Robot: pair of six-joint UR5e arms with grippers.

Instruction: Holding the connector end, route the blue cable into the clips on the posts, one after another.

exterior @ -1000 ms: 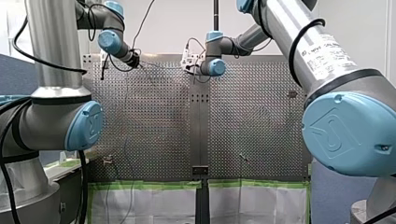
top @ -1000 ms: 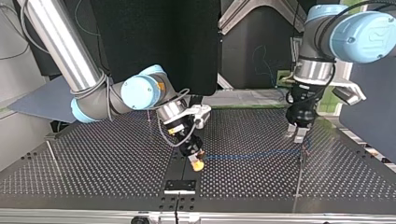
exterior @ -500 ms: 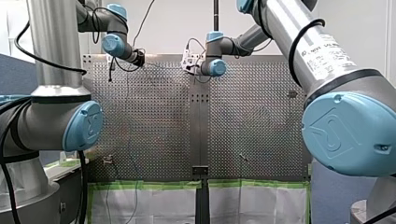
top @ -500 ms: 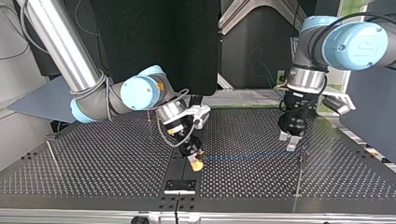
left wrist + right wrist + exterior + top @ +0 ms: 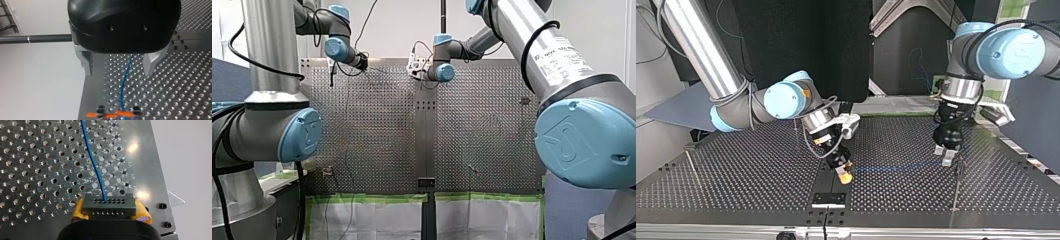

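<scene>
My right gripper is shut, its yellow pads clamping a grey connector. The blue cable leaves the connector and runs out over the perforated plate. In the top view this gripper hangs low near the middle, and the cable stretches toward a thin post at the right. My left gripper hovers just beside that post. Its metal fingers stand open, the cable passing between them without touching, down to an orange clip ahead.
Other thin posts stand at the top view's left and behind my right arm. A black bracket sits at the near edge of the perforated table. The table's edge runs beside my left gripper.
My left arm has swung toward the top view's left and lowered a little, bringing its open gripper over the cable near the post. My right gripper and the connector have stayed put.
</scene>
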